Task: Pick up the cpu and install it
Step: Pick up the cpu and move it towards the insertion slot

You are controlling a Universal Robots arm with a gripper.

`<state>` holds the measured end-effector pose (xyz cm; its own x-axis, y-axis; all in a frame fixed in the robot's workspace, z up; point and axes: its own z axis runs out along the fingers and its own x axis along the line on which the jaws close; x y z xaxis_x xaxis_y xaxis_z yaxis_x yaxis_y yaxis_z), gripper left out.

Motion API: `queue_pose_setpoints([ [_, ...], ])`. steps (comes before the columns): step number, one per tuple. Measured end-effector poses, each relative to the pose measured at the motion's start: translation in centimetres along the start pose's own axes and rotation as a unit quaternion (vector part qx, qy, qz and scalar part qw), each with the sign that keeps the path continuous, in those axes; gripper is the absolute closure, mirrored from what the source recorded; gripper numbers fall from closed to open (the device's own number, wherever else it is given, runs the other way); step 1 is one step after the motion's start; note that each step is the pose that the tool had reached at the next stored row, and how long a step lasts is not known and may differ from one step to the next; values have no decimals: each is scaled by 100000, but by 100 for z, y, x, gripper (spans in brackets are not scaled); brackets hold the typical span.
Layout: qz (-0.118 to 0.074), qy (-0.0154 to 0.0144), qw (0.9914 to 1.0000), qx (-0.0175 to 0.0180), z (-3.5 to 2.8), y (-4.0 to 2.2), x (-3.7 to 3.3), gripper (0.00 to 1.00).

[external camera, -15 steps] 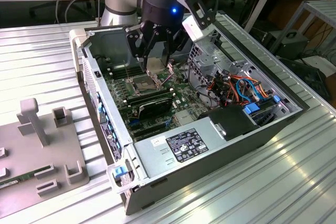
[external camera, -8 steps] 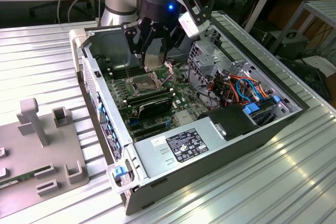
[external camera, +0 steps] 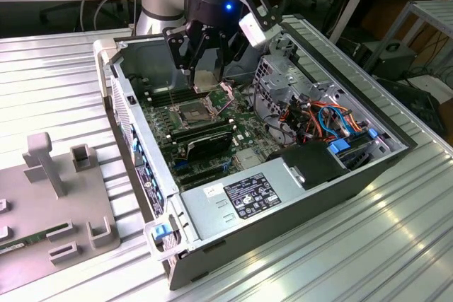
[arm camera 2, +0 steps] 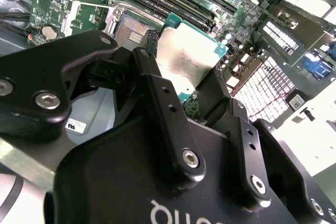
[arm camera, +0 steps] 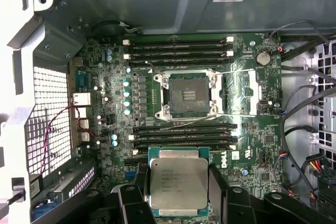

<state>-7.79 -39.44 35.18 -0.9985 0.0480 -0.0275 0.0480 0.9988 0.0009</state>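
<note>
Jaws closed on two opposite edges of the cpu (arm camera: pixel 178 183), holding it flat, metal top upward, likely to seat level; the open socket (arm camera: pixel 188 96) lies below the jaws, apart.

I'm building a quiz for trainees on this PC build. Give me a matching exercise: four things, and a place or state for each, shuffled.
Things:
1 cpu
2 socket
3 power supply
4 grey fixture

Places or states:
A open and empty
B outside the case
C held in the end effector
D inside the case, against its wall

Pairs: 1-C, 2-A, 3-D, 4-B
</note>
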Motion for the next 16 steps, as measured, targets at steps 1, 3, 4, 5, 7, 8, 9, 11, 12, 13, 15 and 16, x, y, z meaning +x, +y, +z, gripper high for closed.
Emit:
queue_pose_setpoints([
  [1,-2,0,100000,-1,0,0,0,45],
  [3,3,2,100000,1,1,7,-1,45],
  [4,4,-2,100000,-3,3,13,-3,45],
  [5,9,2,100000,2,3,21,-5,45],
  [7,1,2,100000,3,7,53,-14,45],
  [8,3,3,100000,4,8,63,-16,45],
  [9,2,2,100000,-1,11,79,-19,45],
  [11,-5,-1,100000,-5,21,98,-23,45],
  [12,-4,0,100000,0,28,104,-24,45],
  [13,-6,0,100000,1,41,112,-26,45],
  [15,1,-3,100000,-5,54,123,-27,45],
  [16,-6,-2,100000,-4,54,123,-27,45],
])
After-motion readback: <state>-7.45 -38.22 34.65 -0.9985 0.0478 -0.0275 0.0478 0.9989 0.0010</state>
